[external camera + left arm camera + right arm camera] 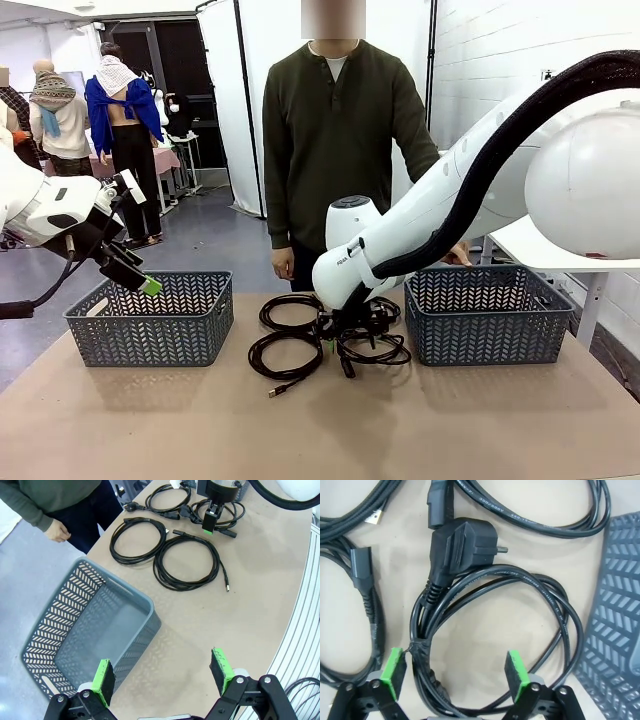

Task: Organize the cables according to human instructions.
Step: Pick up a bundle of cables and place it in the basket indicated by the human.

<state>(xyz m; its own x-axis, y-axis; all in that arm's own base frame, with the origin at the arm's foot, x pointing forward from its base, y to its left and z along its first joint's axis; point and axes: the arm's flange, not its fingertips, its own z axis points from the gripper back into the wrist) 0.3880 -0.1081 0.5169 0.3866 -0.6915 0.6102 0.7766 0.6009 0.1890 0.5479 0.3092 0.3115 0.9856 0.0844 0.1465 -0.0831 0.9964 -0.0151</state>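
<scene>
- Four black cables [290, 333] lie coiled in a bunch mid-surface, between two grey baskets. Neighbouring coils touch or overlap.
- The left basket [150, 320] and right basket [490, 320] both sit on the tan surface [320, 430], each just beside the bunch.
- The person [335, 140] stands at the far edge behind the coils. One hand [283, 263] hangs at the side. The other hand [460, 255] is at the right basket's far rim, partly hidden by the right arm.
- In the front view the right arm comes down in front of the right basket's left corner and covers part of the right-hand coils.
- There is a wide bare strip of surface from the coils to the near edge. The gaps from the coils to the baskets are narrow.
- The right claw [456, 672] is low over the coil that has the round mains plug [462, 547]. Its fingers are spread wide and straddle that coil's taped bundle, with nothing pinched.
- One pad [395, 667] is just beside the cord; I cannot tell whether it touches.
- The left claw [162, 672] is spread wide and holds nothing. It hangs in the air over the left basket's corner and the surface beside it, well apart from the cables.
</scene>
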